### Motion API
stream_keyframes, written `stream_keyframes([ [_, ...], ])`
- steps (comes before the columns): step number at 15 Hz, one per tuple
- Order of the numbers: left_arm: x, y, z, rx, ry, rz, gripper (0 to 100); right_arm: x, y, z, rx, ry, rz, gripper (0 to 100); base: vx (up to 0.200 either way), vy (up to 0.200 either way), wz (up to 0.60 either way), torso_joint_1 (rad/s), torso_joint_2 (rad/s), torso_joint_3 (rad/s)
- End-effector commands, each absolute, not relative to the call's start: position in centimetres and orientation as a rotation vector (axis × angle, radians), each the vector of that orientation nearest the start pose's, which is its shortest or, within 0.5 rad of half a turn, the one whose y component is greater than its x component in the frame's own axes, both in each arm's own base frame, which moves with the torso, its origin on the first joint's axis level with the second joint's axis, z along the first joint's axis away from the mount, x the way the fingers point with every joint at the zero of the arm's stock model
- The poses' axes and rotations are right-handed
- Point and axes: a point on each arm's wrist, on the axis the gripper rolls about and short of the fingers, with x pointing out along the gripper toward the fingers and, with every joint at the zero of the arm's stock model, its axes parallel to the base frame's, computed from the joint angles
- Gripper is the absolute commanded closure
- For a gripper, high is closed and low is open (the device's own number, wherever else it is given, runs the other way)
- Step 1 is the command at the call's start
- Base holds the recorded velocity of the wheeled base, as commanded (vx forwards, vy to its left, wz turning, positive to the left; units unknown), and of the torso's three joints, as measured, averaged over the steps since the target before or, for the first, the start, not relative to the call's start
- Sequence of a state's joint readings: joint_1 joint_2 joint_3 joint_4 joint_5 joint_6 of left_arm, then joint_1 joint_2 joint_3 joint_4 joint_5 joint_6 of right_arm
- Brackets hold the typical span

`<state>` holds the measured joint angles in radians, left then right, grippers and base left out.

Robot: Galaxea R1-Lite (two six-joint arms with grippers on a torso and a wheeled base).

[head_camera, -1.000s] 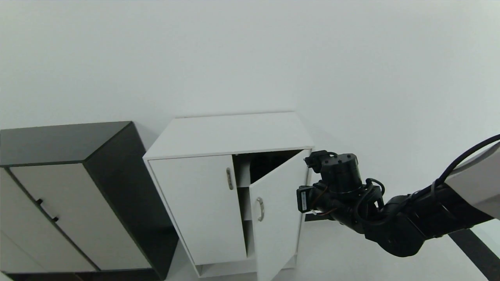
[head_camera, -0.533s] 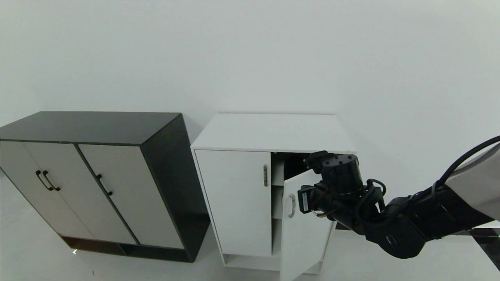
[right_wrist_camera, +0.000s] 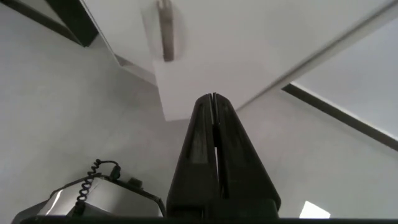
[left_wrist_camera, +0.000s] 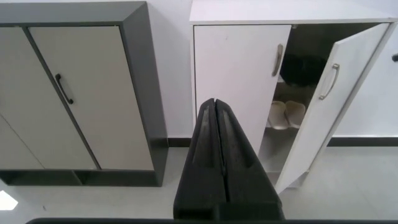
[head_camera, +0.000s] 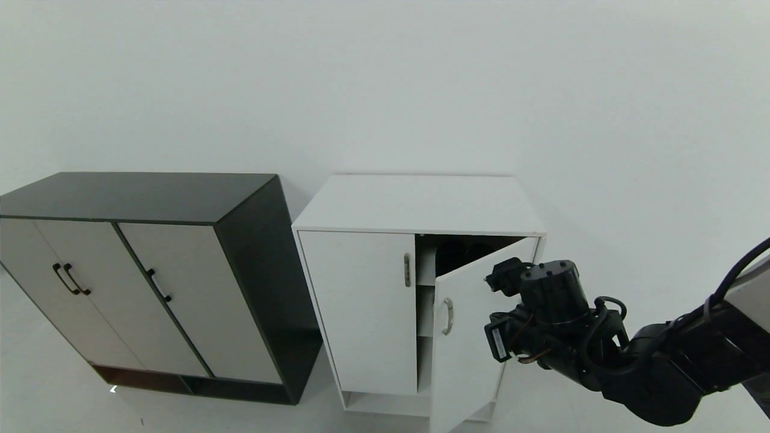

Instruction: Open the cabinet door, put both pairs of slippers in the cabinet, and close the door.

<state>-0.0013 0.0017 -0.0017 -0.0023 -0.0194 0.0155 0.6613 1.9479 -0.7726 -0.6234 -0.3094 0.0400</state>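
- Door (head_camera: 466, 343) of the white cabinet (head_camera: 415, 204) stands half open; the right gripper (right_wrist_camera: 214, 101), fingers pressed together, has dropped away from its top edge.
- Pale slippers (left_wrist_camera: 286, 114) sit on a shelf inside, so closing looks next.
- Left gripper (left_wrist_camera: 215, 103) is likewise closed tight and empty.

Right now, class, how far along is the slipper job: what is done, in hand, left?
Done: a pale pair of slippers lies on the white cabinet's middle shelf; a dark shape above may be the second pair. In hand: the shut right gripper hangs before the right door, which stands ajar. Left: closing it.
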Motion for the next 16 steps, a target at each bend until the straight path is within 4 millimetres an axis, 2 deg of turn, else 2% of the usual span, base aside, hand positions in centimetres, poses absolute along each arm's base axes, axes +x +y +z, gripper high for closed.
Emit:
stream_keyframes([
  [1, -2.3, 0.0, 7.6, 0.015, -0.003, -0.020, 100, 26.3, 19.4, 9.4, -0.224, 0.504, 0.328, 100, 0.000, 0.000, 0.00, 0.000, 0.00, 0.000],
  [7, -2.3, 0.0, 7.6, 0.015, -0.003, -0.020, 100, 25.9, 19.0, 9.0, -0.231, 0.521, 0.337, 100, 0.200, 0.000, 0.00, -0.001, 0.00, 0.005],
  [11, -2.3, 0.0, 7.6, 0.015, -0.003, -0.021, 100, 25.9, 19.1, 9.2, -0.229, 0.517, 0.341, 100, 0.000, 0.000, 0.00, 0.000, 0.00, 0.000],
  [16, -2.3, 0.0, 7.6, 0.015, -0.003, -0.021, 100, 27.2, 20.1, 8.0, -0.199, 0.506, 0.377, 100, 0.000, 0.000, 0.00, 0.000, 0.00, 0.000],
])
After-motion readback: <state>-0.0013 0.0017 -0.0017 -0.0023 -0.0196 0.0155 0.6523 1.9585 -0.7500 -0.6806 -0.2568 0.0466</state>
